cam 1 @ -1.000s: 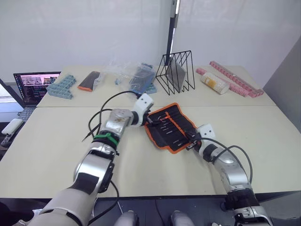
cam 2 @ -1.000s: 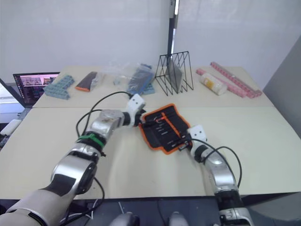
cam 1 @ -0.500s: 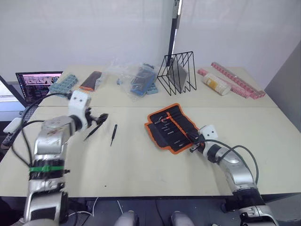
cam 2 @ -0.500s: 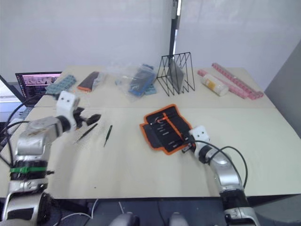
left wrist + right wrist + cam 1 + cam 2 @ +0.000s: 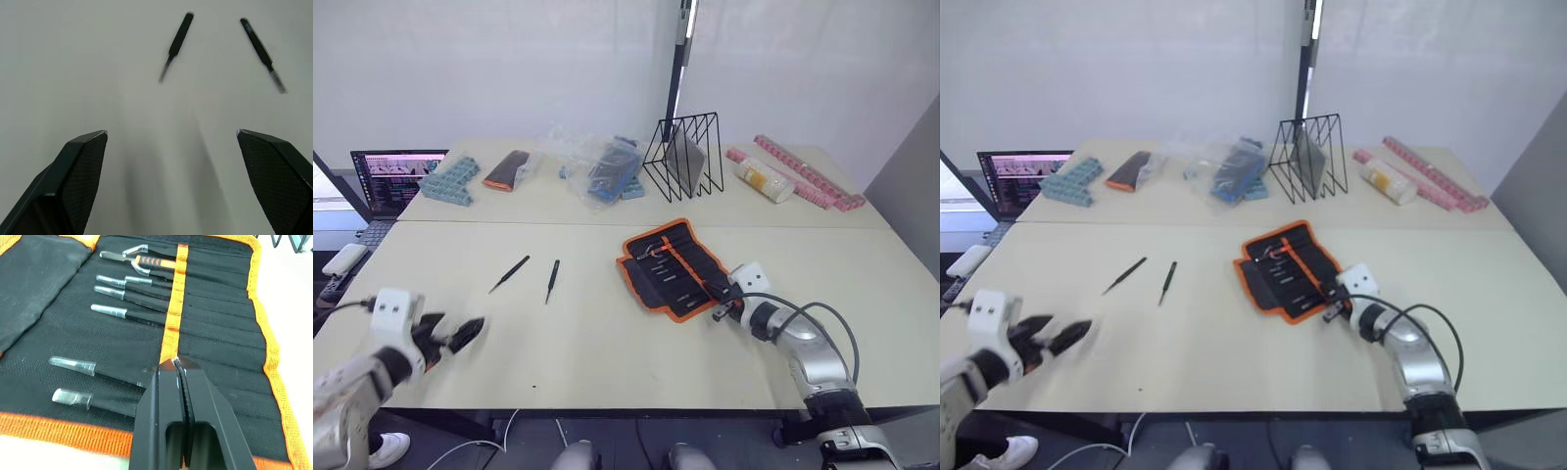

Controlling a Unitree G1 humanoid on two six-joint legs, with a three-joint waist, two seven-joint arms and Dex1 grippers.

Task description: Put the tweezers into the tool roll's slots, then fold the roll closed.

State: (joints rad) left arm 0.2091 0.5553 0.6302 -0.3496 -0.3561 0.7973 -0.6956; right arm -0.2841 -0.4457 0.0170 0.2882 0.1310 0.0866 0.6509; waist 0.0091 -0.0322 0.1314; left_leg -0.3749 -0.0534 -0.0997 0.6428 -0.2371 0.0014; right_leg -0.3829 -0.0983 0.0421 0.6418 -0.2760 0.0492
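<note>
This looks like a lab or test room set up for robot work. Two plain beige tables (image 5: 607,333) stand pushed together against bare white walls. At the far left an open laptop (image 5: 393,179) shows a busy screen. Along the top of the frame lie odd props: a black wire rack (image 5: 683,157), plastic bags (image 5: 597,164), blue blocks (image 5: 447,182) and pink strips (image 5: 808,174).

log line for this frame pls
left gripper open, empty | right gripper shut, at tool roll | two tweezers loose on table
</note>
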